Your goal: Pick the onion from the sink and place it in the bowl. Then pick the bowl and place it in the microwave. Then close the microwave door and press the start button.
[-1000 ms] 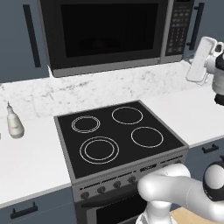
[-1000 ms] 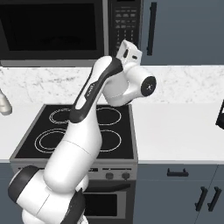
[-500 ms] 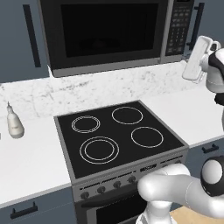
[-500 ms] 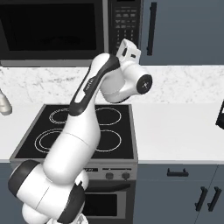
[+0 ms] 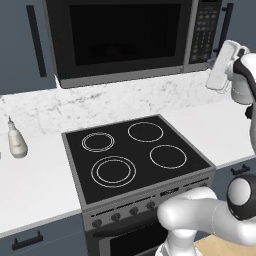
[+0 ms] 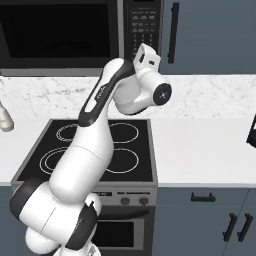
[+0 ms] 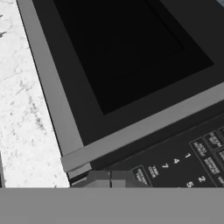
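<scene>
The microwave (image 5: 125,40) hangs above the range, and its door (image 5: 120,35) with the dark glass window is closed flat. Its keypad panel (image 5: 205,27) is on the right. My hand (image 5: 222,65) is raised just right of and below that panel, also seen as the hand (image 6: 146,56) under the keypad (image 6: 142,25). In the hand view the gripper (image 7: 110,178) is shut with nothing in it, close to the keypad (image 7: 188,162) and the door's grey frame (image 7: 144,127). The onion and bowl are hidden. The sink is out of view.
A black cooktop range (image 5: 135,155) with round burner rings sits below the microwave, between white marble counters. A small white bottle (image 5: 16,142) stands on the left counter. A dark object (image 6: 251,132) shows at the right counter's edge. Dark cabinets flank the microwave.
My hand has drifted a little left toward the microwave's keypad panel. The gripper has stayed shut and the door has stayed closed.
</scene>
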{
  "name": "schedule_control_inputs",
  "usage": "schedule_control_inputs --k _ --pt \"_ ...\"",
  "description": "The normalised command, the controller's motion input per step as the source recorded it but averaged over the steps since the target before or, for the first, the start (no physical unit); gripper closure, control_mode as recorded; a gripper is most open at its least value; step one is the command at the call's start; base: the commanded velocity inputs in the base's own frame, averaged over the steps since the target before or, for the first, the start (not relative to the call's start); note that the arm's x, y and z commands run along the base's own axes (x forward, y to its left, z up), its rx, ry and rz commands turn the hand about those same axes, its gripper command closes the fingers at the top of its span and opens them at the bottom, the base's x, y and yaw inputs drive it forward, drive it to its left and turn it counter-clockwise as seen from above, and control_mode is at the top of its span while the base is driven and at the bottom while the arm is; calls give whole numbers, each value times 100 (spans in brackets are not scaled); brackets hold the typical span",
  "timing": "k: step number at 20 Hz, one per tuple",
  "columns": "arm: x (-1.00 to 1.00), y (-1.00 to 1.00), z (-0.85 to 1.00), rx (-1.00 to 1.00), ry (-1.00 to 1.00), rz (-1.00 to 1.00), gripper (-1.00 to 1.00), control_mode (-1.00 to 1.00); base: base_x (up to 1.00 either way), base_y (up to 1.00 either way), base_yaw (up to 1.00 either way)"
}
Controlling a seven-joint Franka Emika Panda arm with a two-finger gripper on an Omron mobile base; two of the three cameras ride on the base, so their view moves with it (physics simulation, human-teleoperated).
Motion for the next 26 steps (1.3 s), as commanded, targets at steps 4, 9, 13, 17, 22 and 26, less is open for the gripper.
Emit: schedule_control_inputs --k 4,9,13,17,22,26 --pt "15 0 -2 0 0 -2 100 -100 0 0 0" --pt "13 0 -3 0 0 -1 100 -100 0 0 0" --pt "12 0 0 0 0 -2 100 -100 0 0 0" --pt "12 0 0 0 0 -2 100 -100 0 0 0" --pt "12 0 -1 0 0 -2 100 -100 0 0 0" --pt "3 0 -3 0 0 -2 100 -100 0 0 0"
